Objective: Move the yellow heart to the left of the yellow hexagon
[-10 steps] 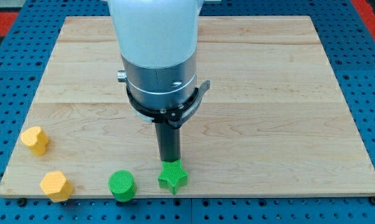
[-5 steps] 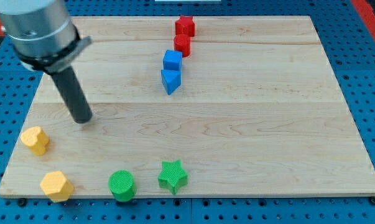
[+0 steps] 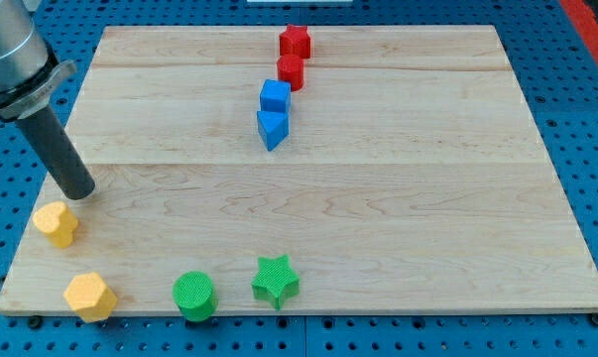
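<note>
my tip [image 3: 80, 192], just above yellow heart [image 3: 56, 223]

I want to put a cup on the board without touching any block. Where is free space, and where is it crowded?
The widest bare patch is the board's right half, right of the blue blocks and red blocks and the green star. It is crowded at the lower left: yellow heart, my tip just above it, yellow hexagon, green cylinder.
</note>
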Robot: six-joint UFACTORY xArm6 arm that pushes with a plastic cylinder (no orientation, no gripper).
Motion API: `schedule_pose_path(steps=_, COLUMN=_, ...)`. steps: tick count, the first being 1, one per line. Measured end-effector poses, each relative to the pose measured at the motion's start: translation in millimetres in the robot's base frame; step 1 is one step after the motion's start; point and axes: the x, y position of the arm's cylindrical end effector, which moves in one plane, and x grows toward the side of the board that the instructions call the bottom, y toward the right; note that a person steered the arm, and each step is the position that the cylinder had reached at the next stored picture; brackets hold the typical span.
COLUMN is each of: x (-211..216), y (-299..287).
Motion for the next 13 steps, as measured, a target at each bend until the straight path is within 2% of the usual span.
schedule_pose_path(steps=13, x=53, y=-14)
